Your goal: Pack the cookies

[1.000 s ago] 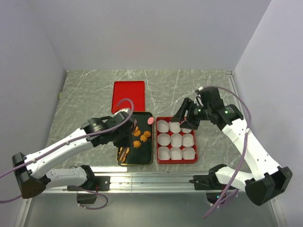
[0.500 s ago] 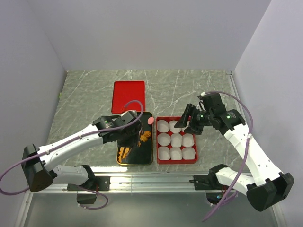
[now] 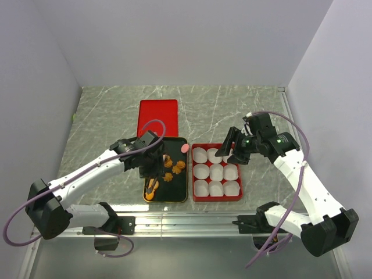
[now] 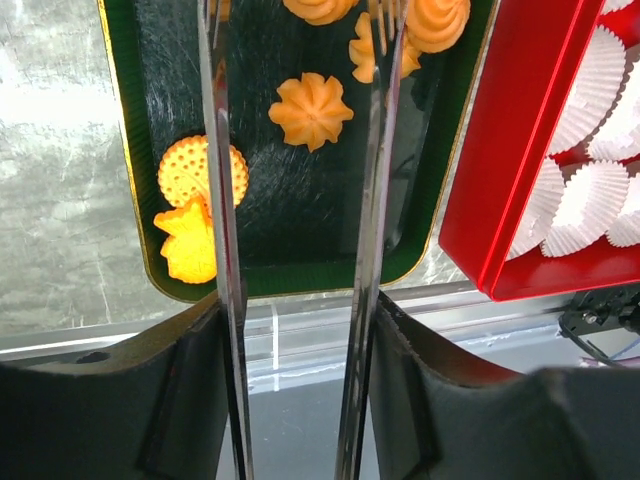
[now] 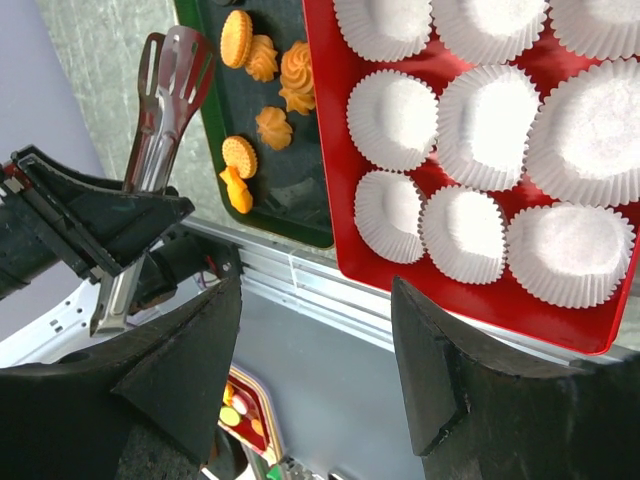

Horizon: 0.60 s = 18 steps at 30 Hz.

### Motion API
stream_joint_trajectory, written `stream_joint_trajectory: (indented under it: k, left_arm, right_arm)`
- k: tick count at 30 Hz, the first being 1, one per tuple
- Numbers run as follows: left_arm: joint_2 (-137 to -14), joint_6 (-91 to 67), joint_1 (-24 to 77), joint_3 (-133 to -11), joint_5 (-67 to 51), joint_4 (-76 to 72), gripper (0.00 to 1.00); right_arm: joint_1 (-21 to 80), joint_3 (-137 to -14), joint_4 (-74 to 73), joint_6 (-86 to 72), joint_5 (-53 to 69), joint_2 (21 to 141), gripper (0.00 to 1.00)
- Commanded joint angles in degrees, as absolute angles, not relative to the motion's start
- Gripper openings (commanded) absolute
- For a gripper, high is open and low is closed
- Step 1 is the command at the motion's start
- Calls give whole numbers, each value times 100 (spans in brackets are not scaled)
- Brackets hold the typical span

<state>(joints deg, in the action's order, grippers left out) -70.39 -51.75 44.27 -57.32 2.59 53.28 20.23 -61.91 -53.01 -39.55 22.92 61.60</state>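
Note:
Several orange cookies lie on a dark tray, and one pink cookie sits at its far right corner. My left gripper is shut on metal tongs. The tongs' blades are apart and hover over the tray, with an orange flower cookie between them. A round cookie lies beside the left blade. My right gripper is open and empty above the far edge of the red tray of white paper cups. The right wrist view also shows the tongs and cookies.
A flat red lid lies behind the dark tray. The red tray sits close against the dark tray's right side. A metal rail runs along the table's near edge. Walls enclose the table on three sides.
My left gripper swung right over the dark tray with the tongs, then back to the left. My right gripper dropped slightly toward the red tray and then held still.

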Motion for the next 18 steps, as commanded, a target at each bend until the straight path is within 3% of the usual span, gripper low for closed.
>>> stream_joint_trajectory:
  k: [1, 18]
  left_arm:
    - [-7084, -5106, 4333, -5687, 44, 5124, 55]
    - [-7673, -4992, 4254, -5722, -158, 4992, 60]
  right_arm:
    - [1978, -6434, -5335, -3858, 2241, 6170, 68]
    - [1969, -6302, -5335, -3902, 2206, 6091, 68]
